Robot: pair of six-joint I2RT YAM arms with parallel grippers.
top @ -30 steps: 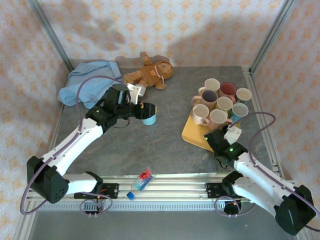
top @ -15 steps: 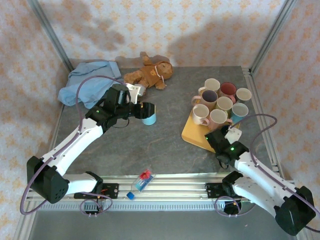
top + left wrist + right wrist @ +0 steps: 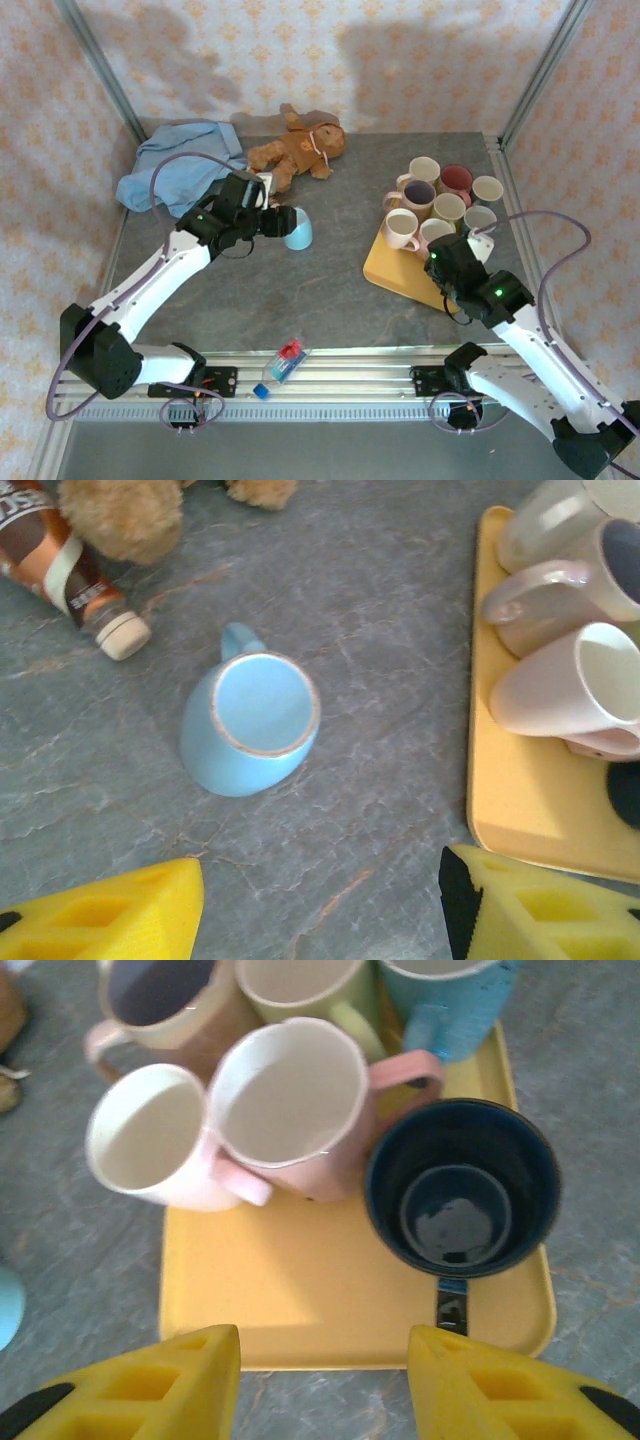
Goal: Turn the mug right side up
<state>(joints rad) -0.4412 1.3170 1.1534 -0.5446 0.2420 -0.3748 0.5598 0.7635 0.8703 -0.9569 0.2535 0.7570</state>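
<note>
Coming down toward the blue mug [image 3: 299,231], the left claw [image 3: 278,220] now hangs just short of it. The right claw [image 3: 447,262] has moved up over the yellow tray [image 3: 392,272].

The left claw [image 3: 320,880] is released, its yellow fingers [image 3: 130,910] spread wide with nothing between them. Straight ahead of that gap, near but not touching, the blue mug [image 3: 250,725] rests on the grey bench [image 3: 380,630]. It turns its flat, ringed base up toward the claw, so it is not yet right side up. The body seems to lean toward the lower left, though how far it tips I cannot tell. Its handle points away from the claw on the far left side.

The mug's long axis runs roughly along the claw's line of approach, so I judge the fingers must close across the wall. The left arm is clearly nearer. The right claw [image 3: 322,1360] is also released, well apart from the mug, above the yellow tray [image 3: 300,1300].
</note>
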